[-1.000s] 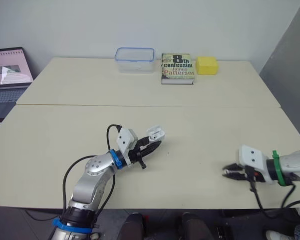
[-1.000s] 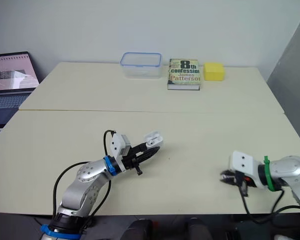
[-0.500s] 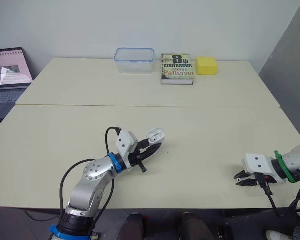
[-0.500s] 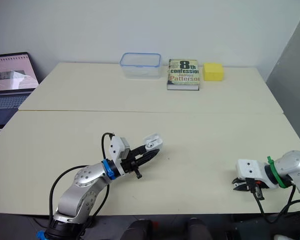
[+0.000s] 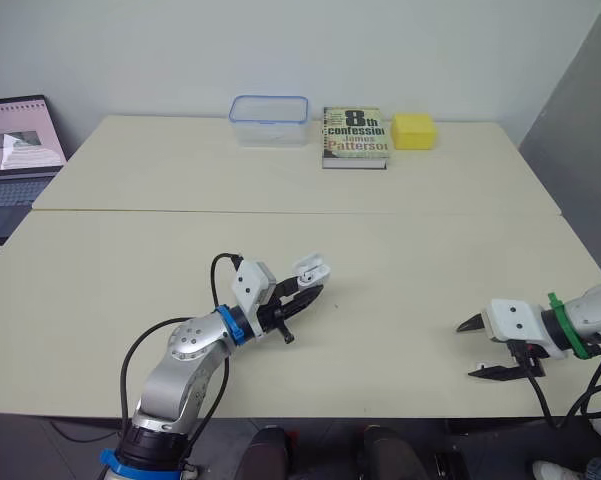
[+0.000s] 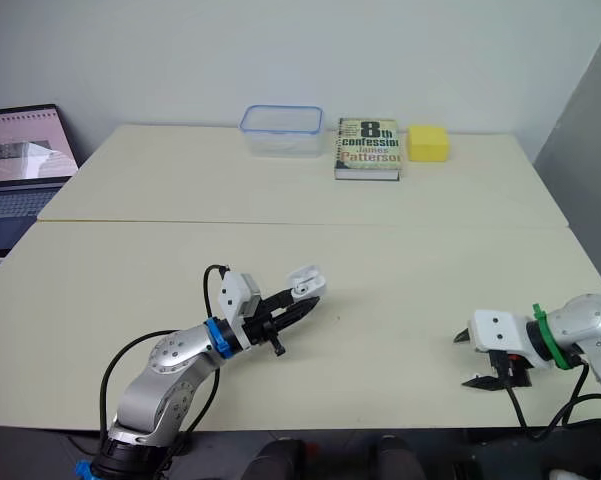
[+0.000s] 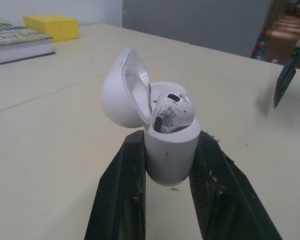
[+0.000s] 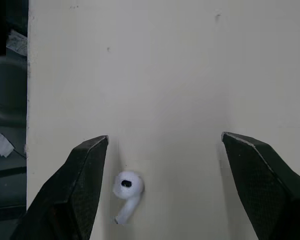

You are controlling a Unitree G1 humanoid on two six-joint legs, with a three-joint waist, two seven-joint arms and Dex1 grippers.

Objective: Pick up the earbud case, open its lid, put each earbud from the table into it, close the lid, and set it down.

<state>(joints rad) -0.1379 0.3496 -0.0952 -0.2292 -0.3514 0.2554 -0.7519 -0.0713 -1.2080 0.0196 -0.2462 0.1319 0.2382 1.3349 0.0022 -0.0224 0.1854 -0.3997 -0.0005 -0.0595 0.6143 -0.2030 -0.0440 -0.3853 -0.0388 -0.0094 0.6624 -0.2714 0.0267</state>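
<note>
1. Right gripper point(image 5: 467, 350), at the near right edge of the desk point(image 5: 400, 260). I am holding its fingers point(image 8: 80, 190) spread wide, with nothing in them.

2. Earbud point(image 8: 127, 192), loose on the desk. It is lying flat between the spread fingers, close beside one and well apart from the other, near the desk's edge. Step in hand, as I am judging it: picking this one up.
   - I am planning to centre the gripper over the earbud first, so that both fingers meet it together and neither sweeps it toward the edge.
   - I am aiming for the rounded head, not the thin stem. It looks small and smooth, likely to squirt out of a hard pinch, so I am intending a slow, light closing.

3. Left gripper point(image 5: 305, 292), near the middle of the desk. Its fingers are pinching the case point(image 7: 170, 150) by its lower body, upright and raised off the desk.
   - Lid point(image 7: 120, 95): swung open.
   - Stowed earbud point(image 7: 169, 112): sitting in the case.
   - I am keeping this arm steady with the opening facing up, ready for the delivery.

4. Far edge of the desk, well apart from the work: container point(image 5: 269, 120), book point(image 5: 356, 135), yellow block point(image 5: 414, 130). Laptop point(image 5: 15, 145) is off to the far left.
</note>
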